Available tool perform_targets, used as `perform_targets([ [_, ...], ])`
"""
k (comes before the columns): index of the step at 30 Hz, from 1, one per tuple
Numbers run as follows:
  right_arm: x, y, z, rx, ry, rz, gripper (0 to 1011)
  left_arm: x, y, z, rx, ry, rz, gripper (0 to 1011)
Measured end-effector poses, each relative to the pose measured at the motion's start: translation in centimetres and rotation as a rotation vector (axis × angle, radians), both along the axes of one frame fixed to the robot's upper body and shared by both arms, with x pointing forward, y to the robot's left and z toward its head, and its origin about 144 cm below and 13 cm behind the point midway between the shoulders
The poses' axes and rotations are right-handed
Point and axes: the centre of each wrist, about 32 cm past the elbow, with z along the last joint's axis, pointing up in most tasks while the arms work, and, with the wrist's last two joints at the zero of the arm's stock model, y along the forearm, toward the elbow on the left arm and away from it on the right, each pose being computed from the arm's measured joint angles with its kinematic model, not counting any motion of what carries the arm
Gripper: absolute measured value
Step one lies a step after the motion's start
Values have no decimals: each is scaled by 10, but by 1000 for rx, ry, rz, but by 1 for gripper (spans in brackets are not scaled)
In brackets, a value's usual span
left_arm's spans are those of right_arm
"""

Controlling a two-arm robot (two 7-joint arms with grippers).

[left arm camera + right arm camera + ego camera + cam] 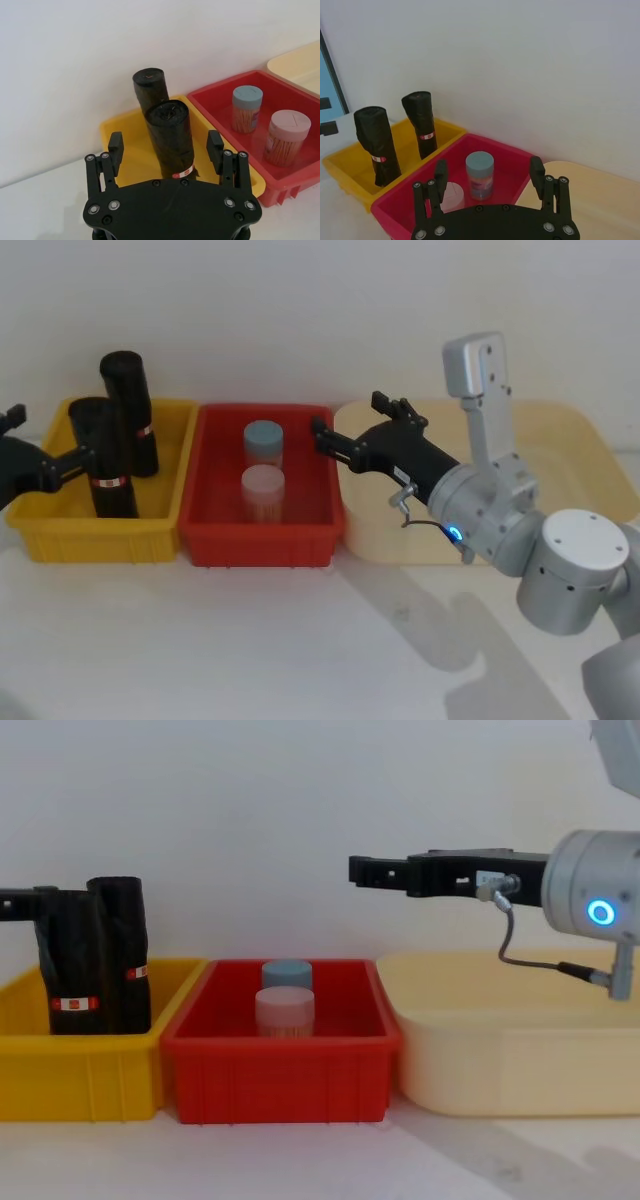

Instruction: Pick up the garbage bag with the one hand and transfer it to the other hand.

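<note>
Two black garbage bag rolls with red-and-white bands stand upright in the yellow bin point(60, 535). The nearer roll point(103, 455) point(172, 135) point(70, 960) is the one my left gripper point(45, 440) point(165, 145) point(40, 900) is approaching. The gripper is open, with its fingertips still to the left of the roll. The farther roll point(130, 410) point(150, 87) stands just behind. My right gripper point(350, 412) point(488, 167) point(355, 870) hangs open and holds nothing, high over the red bin's right edge and pointing left.
The red bin point(215, 540) between yellow bin and beige tray point(570, 460) holds a blue-capped jar point(264, 440) and a pink-capped jar point(264, 490). A white wall runs close behind the bins. White table stretches in front of them.
</note>
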Motion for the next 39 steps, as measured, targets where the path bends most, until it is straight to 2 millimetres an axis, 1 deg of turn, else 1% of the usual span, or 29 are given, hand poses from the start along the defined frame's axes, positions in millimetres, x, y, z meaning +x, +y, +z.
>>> perform_targets([
  [5, 7, 5, 3, -20, 12, 4, 1001, 14, -1, -5, -21, 12, -17, 1000],
  [15, 14, 11, 5, -44, 34, 20, 1001, 34, -4, -15, -46, 36, -27, 1000],
  [28, 19, 13, 5, -59, 47, 29, 1001, 56, -11, -26, -77, 61, -43, 1000],
  [39, 21, 16, 6, -65, 54, 49, 1001, 68, -17, -28, -105, 70, -62, 1000],
])
